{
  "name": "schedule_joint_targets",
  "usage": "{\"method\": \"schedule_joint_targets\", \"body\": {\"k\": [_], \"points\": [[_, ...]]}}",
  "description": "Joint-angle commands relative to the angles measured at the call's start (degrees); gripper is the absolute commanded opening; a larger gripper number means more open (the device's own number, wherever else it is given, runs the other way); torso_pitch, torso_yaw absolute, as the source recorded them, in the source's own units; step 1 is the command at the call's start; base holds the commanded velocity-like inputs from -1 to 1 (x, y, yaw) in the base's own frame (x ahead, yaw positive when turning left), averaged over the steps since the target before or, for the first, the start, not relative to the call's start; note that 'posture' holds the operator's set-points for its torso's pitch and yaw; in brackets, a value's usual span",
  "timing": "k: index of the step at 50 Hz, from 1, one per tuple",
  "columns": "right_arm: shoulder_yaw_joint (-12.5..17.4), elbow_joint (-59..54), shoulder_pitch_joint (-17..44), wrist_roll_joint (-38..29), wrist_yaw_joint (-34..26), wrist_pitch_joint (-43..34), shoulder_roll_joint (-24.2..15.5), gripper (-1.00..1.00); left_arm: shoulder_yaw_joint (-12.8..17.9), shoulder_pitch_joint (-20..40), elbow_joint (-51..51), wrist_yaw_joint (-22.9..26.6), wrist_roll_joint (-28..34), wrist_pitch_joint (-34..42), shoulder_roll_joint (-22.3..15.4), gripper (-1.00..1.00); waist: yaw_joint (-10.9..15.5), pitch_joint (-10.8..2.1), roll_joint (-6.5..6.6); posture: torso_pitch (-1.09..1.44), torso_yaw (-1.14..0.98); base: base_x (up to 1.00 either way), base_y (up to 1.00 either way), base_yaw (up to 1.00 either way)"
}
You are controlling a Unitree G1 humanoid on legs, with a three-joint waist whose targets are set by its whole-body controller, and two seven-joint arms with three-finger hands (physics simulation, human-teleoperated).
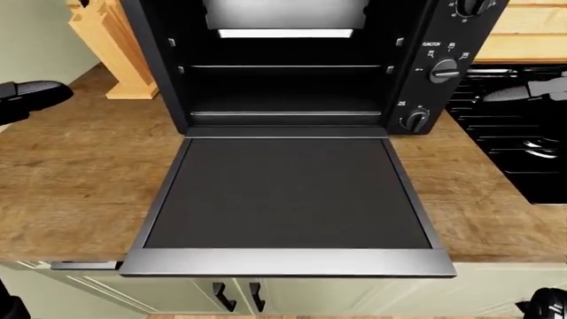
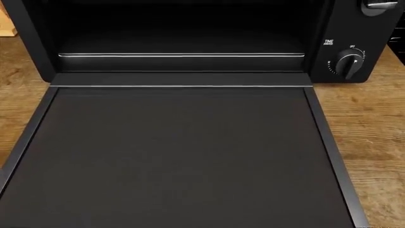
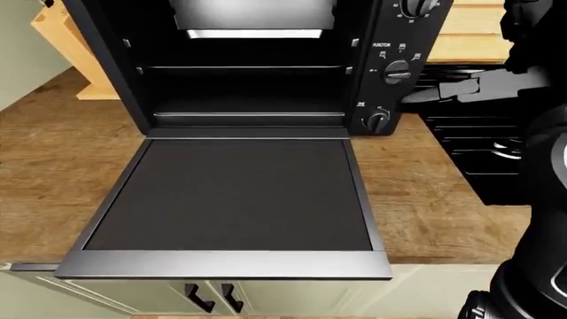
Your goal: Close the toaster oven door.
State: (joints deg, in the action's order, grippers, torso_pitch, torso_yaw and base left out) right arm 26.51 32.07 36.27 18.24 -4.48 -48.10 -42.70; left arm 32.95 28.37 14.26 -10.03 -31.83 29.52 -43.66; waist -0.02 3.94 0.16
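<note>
**Toaster oven door lies fully open on the wooden surface**

At the far left of the left-eye view, the left robot hand [image 1: 31, 93] shows only as a dark rounded tip above the surface [image 1: 80, 166], well apart from the oven; whether its fingers are spread or pressed together cannot be told. Just right of it, a light wooden block [image 1: 111, 46] stands on the surface against the oven's left wall.

The toaster oven [image 1: 292, 63] fills the upper middle of both eye views, its dark cavity exposed with a wire rack rail across it. The toaster oven door [image 1: 285, 199] is hinged down flat, its dark inner panel facing up and its grey handle edge [image 1: 288, 262] reaching past the surface's lip, above the pale cabinet doors [image 1: 234, 296]. In the head view the door fills most of the lower two thirds of the frame.

On the oven's right panel sit black knobs [image 1: 443, 70]. Further right lies a black stove [image 1: 523, 153].

The right robot hand [image 3: 443, 92] hovers beside the knob panel in the right-eye view, touching nothing, its pale-edged fingers stretched out towards the oven rather than curled. The dark right arm [image 3: 540, 199] runs down that view's right edge.
</note>
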Motion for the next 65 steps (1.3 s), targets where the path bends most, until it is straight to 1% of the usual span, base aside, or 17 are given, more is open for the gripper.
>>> {"method": "schedule_joint_targets", "body": {"k": [1, 9, 17, 24, 36, 48, 55, 65], "points": [[1.18, 1.21, 0.36, -1.16, -0.31, 1.88, -0.58, 1.00, 0.87, 1.27, 1.45, 0.04, 0.10, -1.54, -1.27, 1.00, 0.00, -1.16, 0.17, 0.00, 0.00, 0.00, 0.00, 0.00], [2.47, 3.93, -5.27, -4.98, -3.30, 4.70, 2.13, 1.00, 1.04, 1.15, 1.46, 0.00, 0.04, -1.57, -1.37, 1.00, 0.01, -1.18, 0.11, 0.00, 0.00, 0.00, 0.00, 0.00], [4.22, 7.42, -9.38, -6.99, -7.23, 4.70, 4.67, 1.00, 1.05, 1.41, 1.23, -0.14, -0.12, -1.53, -1.69, 1.00, -0.01, -1.28, 0.17, 0.00, 0.00, 0.00, 0.00, 0.00], [5.10, 9.89, -11.48, -8.44, -10.09, 4.07, 6.25, 1.00, 1.01, 1.60, 1.13, -0.26, -0.24, -1.50, -1.89, 1.00, -0.05, -1.40, 0.18, 0.00, 0.00, 0.00, 0.00, 0.00], [5.95, 11.80, -12.67, -10.50, -14.67, 3.99, 6.34, 1.00, 1.24, 1.41, 1.24, -0.25, -0.47, -1.47, -2.13, 1.00, -0.14, -1.51, 0.25, 0.00, 0.00, 0.00, 0.00, 0.00], [5.71, 12.83, -14.24, -13.65, -18.86, 5.34, 8.13, 1.00, 1.35, 1.10, 1.37, -0.18, -0.61, -1.41, -2.13, 1.00, -0.21, -1.61, 0.33, 0.00, 0.00, 0.00, 0.00, 0.00], [5.53, 12.98, -13.75, -14.22, -19.01, 4.99, 8.49, 1.00, 1.38, 1.19, 1.37, -0.19, -0.70, -1.29, -2.18, 1.00, -0.25, -1.68, 0.42, 0.00, 0.00, 0.00, 0.00, 0.00], [3.65, 13.73, -13.90, -16.25, -17.41, 4.22, 10.44, 1.00, 1.33, 1.15, 1.36, -0.31, -0.70, -1.37, -2.14, 1.00, -0.27, -1.74, 0.49, 0.00, 0.00, 0.00, 0.00, 0.00]]}}
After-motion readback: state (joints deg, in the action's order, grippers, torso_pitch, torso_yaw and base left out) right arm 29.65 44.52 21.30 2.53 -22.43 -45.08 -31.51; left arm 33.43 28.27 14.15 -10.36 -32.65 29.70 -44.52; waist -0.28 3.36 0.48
